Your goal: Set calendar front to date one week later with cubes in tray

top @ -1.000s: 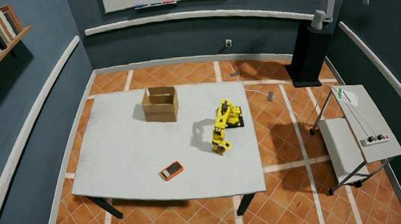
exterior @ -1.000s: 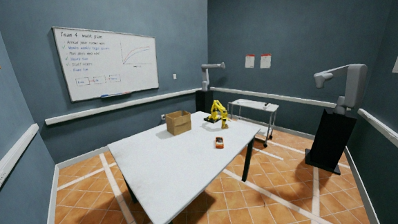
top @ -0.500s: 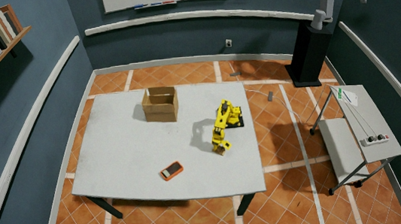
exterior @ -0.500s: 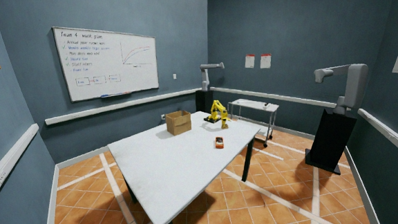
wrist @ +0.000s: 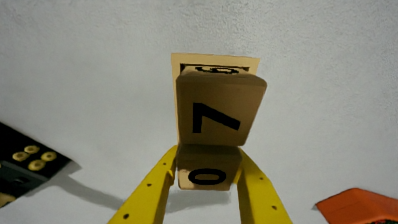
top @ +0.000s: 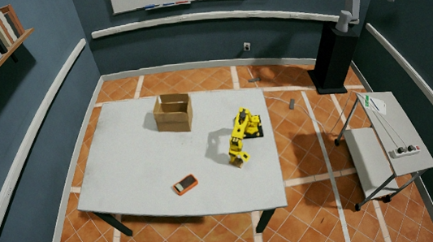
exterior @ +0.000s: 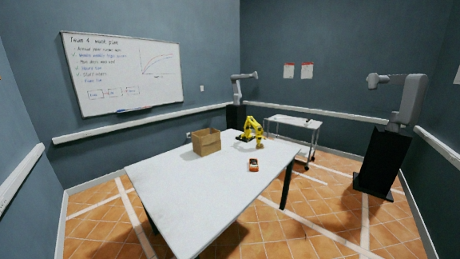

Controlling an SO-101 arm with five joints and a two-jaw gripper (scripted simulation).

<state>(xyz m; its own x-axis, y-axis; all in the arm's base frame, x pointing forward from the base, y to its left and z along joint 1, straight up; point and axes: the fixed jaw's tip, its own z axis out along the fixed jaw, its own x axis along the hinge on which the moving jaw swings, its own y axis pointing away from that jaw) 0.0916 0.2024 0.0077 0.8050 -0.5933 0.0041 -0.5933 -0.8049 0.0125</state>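
Wrist view: the tray [wrist: 176, 62] shows a pale rim beyond and along the left of two cubes lined up one behind the other. The far cube [wrist: 220, 112] shows a 7 lying on its side, with part of another digit on its far face; the near cube [wrist: 209, 172] shows a 0, also sideways. The gripper [top: 238, 157] [exterior: 259, 141] [wrist: 208, 152] has its fingers closed on the near cube's sides. Whether either cube sits flat, I cannot tell. The tray is on the table [top: 147, 163] [exterior: 192, 184] [wrist: 100, 75], below the yellow arm [top: 238, 135] [exterior: 252, 125]. Farther out are an orange device [top: 185, 184] [exterior: 254, 165] [wrist: 360, 207] and an open box [top: 173, 123] [exterior: 206, 143].
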